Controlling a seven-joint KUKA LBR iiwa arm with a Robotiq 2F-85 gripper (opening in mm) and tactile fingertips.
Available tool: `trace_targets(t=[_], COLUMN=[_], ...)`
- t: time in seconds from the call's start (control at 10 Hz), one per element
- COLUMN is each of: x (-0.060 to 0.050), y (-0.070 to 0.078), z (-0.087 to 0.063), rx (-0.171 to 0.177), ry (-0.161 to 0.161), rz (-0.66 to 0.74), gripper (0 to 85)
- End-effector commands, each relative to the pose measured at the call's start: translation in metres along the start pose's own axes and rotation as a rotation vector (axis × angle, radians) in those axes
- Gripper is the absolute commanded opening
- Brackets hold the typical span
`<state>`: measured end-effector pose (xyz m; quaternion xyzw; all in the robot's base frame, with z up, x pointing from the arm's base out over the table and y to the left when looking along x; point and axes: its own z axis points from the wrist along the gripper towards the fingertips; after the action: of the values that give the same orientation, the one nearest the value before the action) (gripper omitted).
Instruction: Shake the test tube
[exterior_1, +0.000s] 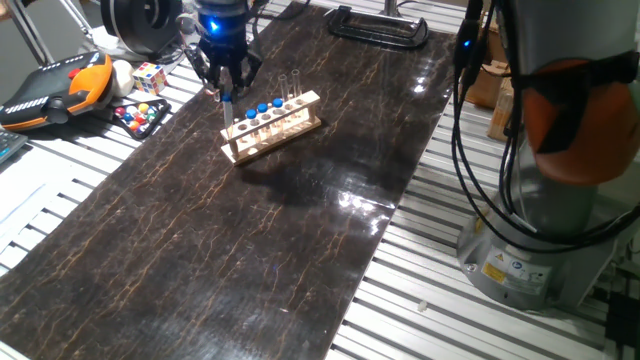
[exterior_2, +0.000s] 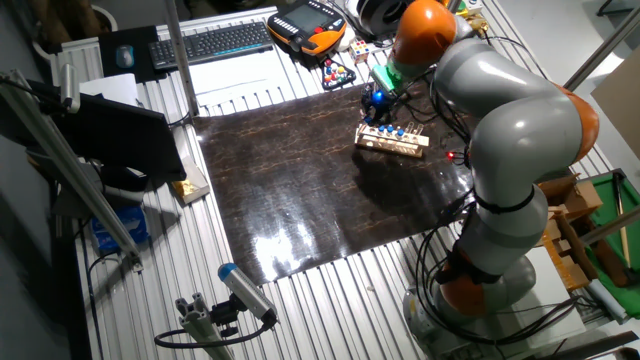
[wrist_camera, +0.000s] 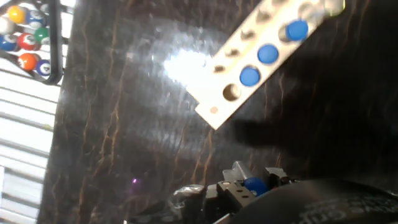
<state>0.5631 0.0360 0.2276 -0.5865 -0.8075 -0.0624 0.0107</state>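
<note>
My gripper (exterior_1: 227, 90) is shut on a test tube (exterior_1: 229, 106), a slim clear tube with a blue cap, and holds it upright just above the left end of the wooden rack (exterior_1: 283, 130). In the hand view the blue cap (wrist_camera: 253, 184) sits between my fingers (wrist_camera: 233, 186). The rack (wrist_camera: 214, 112) there shows one empty hole (wrist_camera: 231, 92) and three blue-capped tubes (wrist_camera: 268, 53) beside it. Two taller clear tubes without caps (exterior_1: 290, 88) stand at the rack's far end. In the other fixed view my gripper (exterior_2: 376, 99) hangs just over the rack (exterior_2: 392, 140).
A tray of coloured balls (exterior_1: 141, 116), a puzzle cube (exterior_1: 149, 76) and an orange teach pendant (exterior_1: 60, 88) lie left of the dark mat (exterior_1: 270, 240). A black tray (exterior_1: 378, 22) lies at the mat's far edge. The arm's base (exterior_1: 545, 230) stands at the right.
</note>
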Motion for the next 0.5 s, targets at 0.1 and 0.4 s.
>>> trace_targets(t=[0.1, 0.4], x=[-0.003, -0.0097], y=[0.0001, -0.0006], z=[-0.001, -0.0045], rx=[0.003, 0.001], ry=[-0.328, -0.411], rz=[-0.019, -0.039], gripper=[0.7, 0.7])
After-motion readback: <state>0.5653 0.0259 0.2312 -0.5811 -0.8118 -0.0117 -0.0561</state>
